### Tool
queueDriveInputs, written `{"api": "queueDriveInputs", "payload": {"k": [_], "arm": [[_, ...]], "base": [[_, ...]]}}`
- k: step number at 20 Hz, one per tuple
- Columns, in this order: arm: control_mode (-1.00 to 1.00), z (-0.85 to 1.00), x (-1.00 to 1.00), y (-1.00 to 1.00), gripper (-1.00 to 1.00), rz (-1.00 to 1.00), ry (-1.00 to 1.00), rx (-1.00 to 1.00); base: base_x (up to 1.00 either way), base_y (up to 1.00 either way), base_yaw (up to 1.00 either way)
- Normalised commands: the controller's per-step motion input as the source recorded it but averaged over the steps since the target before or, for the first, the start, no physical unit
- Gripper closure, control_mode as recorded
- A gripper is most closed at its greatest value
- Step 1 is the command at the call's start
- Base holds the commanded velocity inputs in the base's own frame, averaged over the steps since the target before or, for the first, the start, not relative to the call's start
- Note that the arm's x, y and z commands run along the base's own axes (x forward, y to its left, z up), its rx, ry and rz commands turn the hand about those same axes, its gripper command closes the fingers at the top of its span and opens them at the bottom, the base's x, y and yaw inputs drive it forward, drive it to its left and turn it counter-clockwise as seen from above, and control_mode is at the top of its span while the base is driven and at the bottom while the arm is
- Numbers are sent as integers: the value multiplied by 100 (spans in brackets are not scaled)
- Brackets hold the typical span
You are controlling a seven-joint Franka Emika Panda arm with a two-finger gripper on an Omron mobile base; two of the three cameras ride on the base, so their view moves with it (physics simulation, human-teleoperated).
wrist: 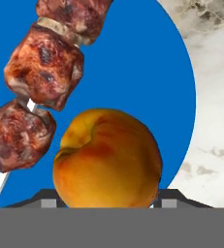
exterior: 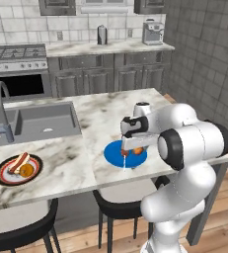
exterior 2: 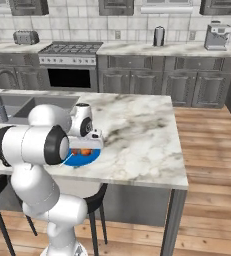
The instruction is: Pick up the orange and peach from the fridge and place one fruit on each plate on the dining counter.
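Two plates sit on the dining counter (exterior: 110, 111) in the left base view: the blue plate (exterior: 113, 157) under the gripper (exterior: 131, 151), and the red-ringed plate (exterior: 2, 174) well apart, already carrying the orange (exterior: 26, 170) beside a sausage (exterior: 18, 161).

From the right base view, the gripper (exterior 2: 83, 151) hovers low over the blue plate (exterior 2: 89, 160), near the counter's front edge, with a bit of orange-red between the fingers.

In the hand view the peach (wrist: 107, 159) fills the space between the finger tips, so the pincer seems to be pinching it, just beside a meat skewer (wrist: 33, 94). Likely risks: released from this height, the round peach could roll off the flat plate, or the fingers could knock the skewer
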Motion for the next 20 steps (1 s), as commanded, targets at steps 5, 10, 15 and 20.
{"api": "queueDriveInputs", "payload": {"k": [5,10,15,20], "arm": [[-100,6,0,0,-100,0,0,-1],[-100,25,-20,0,-100,0,0,0],[-100,53,-80,-4,-100,-1,-9,0],[-100,49,-100,-21,-100,-6,-17,5]], "base": [[0,0,0],[0,0,0],[0,0,0],[0,0,0]]}}
